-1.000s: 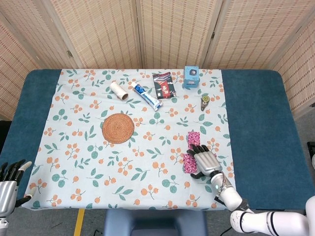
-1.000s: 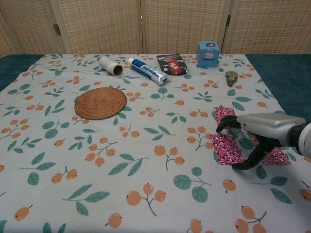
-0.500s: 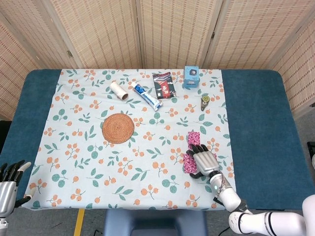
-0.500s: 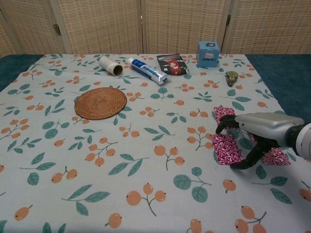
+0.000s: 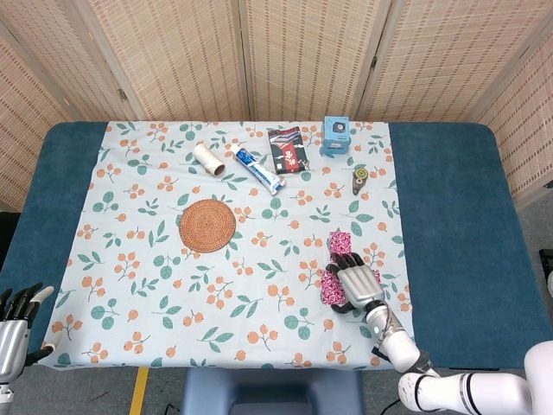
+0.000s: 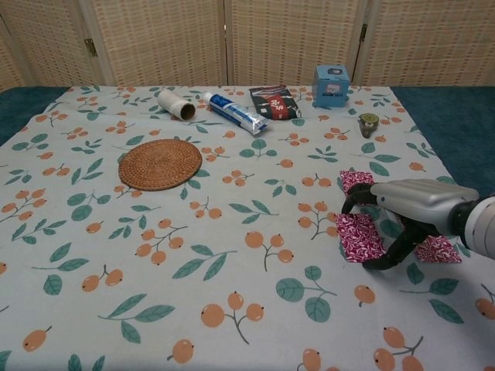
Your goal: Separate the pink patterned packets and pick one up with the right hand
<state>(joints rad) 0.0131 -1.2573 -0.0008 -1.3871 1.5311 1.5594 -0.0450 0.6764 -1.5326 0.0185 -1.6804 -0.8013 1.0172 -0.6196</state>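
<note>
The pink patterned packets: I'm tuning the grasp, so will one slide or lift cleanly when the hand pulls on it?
The pink patterned packets lie thin and flat on the tablecloth, so one probably slides before it lifts. They look soft, likely floppy and light. The right hand arches over them, fingertips down.

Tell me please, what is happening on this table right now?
The robot's right hand is down over a small group of pink patterned packets near the right edge of the floral tablecloth, its dark fingers arched around them. No packet is lifted; they lie flat on the cloth. The left hand waits off the near left corner, holding nothing. The woven coaster, toothpaste tube and blue box sit untouched further back.
</note>
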